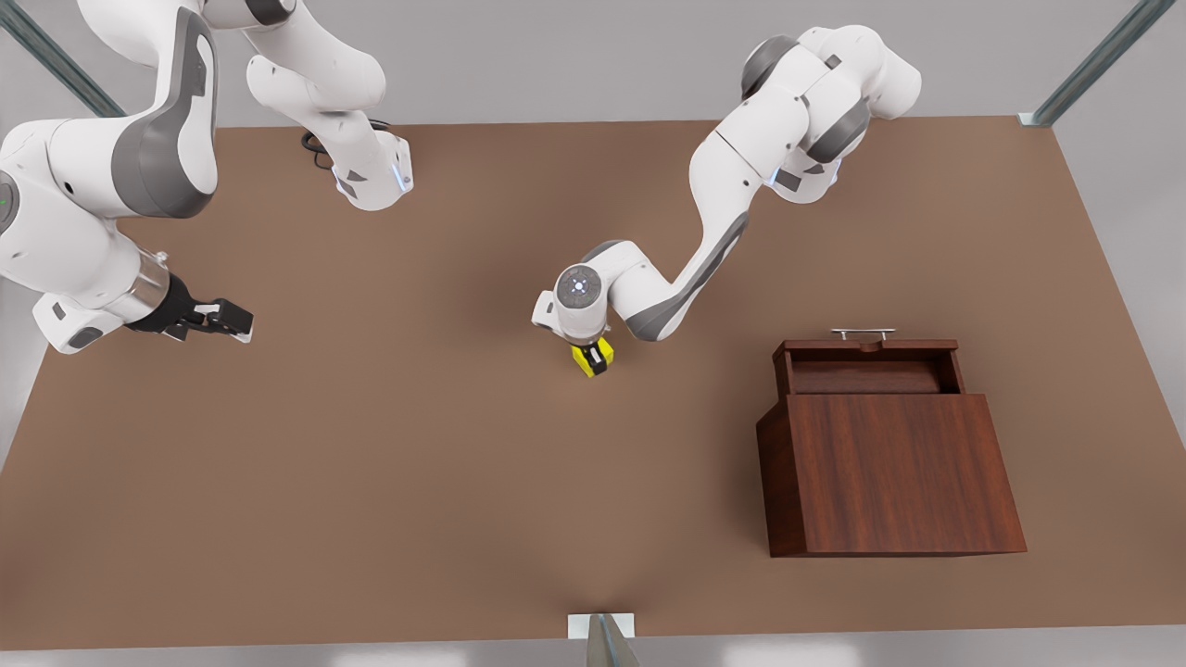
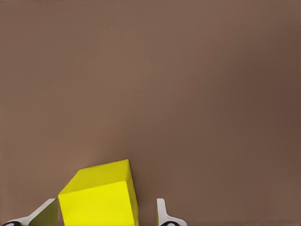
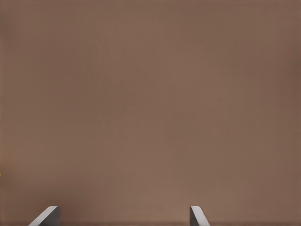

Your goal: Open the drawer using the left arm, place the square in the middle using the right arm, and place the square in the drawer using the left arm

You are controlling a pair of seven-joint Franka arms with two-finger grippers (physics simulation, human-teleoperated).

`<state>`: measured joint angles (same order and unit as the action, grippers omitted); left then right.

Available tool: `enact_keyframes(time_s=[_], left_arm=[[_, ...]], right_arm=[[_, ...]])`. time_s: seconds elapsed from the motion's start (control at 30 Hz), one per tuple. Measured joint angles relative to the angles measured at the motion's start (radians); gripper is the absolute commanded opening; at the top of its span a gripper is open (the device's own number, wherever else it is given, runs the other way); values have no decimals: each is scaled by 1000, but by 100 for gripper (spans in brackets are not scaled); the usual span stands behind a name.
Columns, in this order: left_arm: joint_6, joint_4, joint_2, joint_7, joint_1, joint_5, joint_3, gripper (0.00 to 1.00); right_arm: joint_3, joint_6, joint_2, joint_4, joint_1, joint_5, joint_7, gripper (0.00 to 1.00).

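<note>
At the table's middle the square (image 1: 589, 358) sits between the left gripper (image 1: 598, 358)'s spread, not yet clamped fingers, the drawer (image 1: 869, 363) already open, leaving pickup and drop; the right gripper (image 1: 230, 321) waits open, empty.

Left arm down at table centre, right arm parked.
White jointed left arm (image 1: 704, 241) reaches in from the front view's right, elbow bent, black two-finger left gripper (image 1: 596, 358) pointing down, fingers (image 2: 162, 212) either side of a small yellow cube, gap visible on one side. White jointed right arm (image 1: 83, 213) waits at the front view's left, black right gripper (image 1: 233, 320) spread.
</note>
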<state>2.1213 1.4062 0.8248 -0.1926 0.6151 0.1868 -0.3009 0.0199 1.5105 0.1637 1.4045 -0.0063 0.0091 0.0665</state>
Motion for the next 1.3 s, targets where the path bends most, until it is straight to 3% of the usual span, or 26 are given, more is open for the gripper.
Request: enact_keyframes(time_s=[1.13, 1.3], left_arm=[[32, 6, 35, 31, 6, -6, 28, 100], [33, 6, 45, 36, 23, -4, 28, 95]], right_arm=[[-4, 0, 7, 0, -5, -2, -1, 100], [-5, 1, 8, 0, -4, -2, -1, 100]])
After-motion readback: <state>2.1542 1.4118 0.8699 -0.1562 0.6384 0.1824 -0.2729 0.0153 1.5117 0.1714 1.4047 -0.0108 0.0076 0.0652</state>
